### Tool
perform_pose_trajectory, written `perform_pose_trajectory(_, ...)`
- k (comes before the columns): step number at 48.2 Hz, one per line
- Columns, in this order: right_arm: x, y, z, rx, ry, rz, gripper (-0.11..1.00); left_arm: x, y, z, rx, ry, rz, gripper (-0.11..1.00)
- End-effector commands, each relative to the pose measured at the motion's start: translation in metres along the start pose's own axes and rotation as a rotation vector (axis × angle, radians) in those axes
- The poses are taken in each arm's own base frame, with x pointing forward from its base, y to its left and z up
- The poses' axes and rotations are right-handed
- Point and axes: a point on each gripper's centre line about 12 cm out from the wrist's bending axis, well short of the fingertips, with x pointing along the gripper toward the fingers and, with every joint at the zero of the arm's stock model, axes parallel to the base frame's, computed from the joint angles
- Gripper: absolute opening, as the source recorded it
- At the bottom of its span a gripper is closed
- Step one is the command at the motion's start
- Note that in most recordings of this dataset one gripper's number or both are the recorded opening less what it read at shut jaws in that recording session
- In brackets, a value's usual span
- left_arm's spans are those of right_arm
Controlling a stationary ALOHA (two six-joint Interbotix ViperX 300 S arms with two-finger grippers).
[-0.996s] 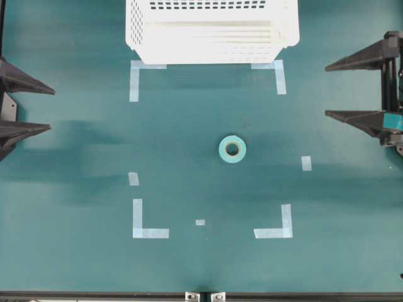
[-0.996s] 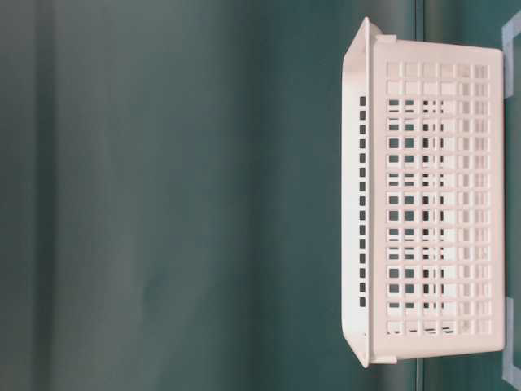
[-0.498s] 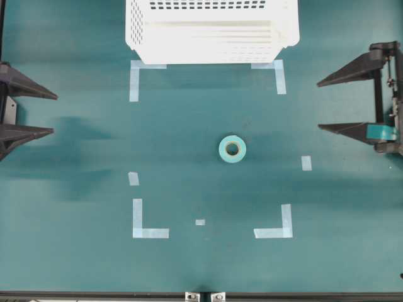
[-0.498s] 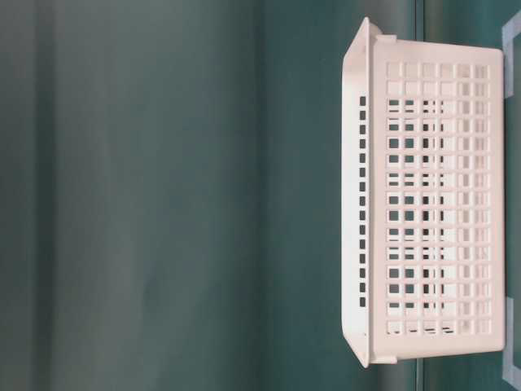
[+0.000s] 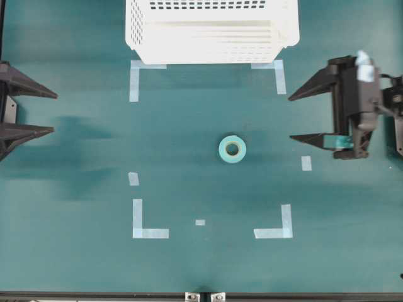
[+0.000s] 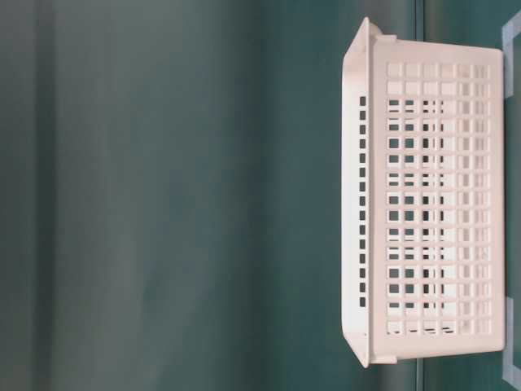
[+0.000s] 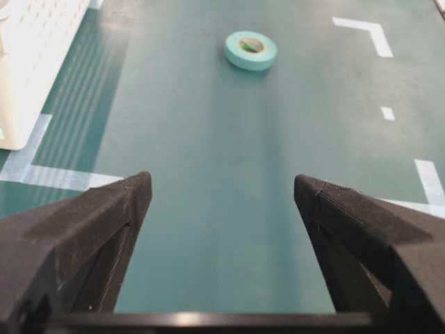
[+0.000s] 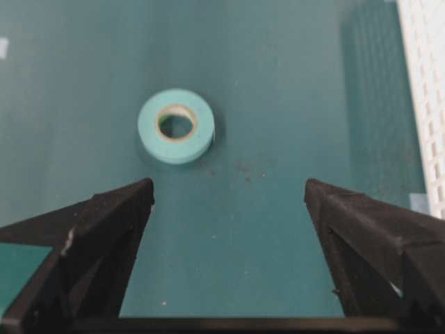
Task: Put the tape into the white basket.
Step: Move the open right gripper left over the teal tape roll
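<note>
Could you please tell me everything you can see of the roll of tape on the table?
The tape is a small light teal-green ring with a pale hollow core, lying flat on the green table inside the marked corners, below the white basket in the overhead view. Nothing touches it; both grippers stand apart from it.

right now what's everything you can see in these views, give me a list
tape: one, light teal-green ring with a pale core, lying flat on the table near the middle of the marked area, apart from everything else
white basket: one, white with slotted walls, at the far edge of the table, beyond the two far corner marks
corner marks: four, pale blue L-shaped strips, framing the work area
small tape marks: three, pale blue, one left, one right, one along the near side
table: one, dark teal surface
left gripper: one, black, open, at the left edge
right gripper: one, black, open, right of the tape, not touching it
</note>
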Motion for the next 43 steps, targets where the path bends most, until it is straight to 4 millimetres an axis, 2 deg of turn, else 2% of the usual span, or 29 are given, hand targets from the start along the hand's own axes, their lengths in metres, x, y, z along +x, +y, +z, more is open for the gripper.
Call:
perform_pose_trajectory(1,0.008,0.003,0.011,-0.003,-0.003,0.004,0.99,0.0,0.0,0.005,0.001,-0.013,0.002,0.68)
perform_pose_trajectory(13,0.034,0.006,0.016,-0.008,0.068,-0.001,0.99,0.0,0.0,0.005,0.001,-0.013,0.002,0.68)
perform_pose_trajectory(25,0.064,0.012,0.01,-0.021,0.158,0.003,0.99,0.0,0.0,0.006,0.001,-0.014,0.001,0.68)
perform_pose_trajectory(43,0.094,0.014,0.009,-0.021,0.205,-0.002,0.99,0.0,0.0,0.005,0.001,-0.013,0.003,0.68)
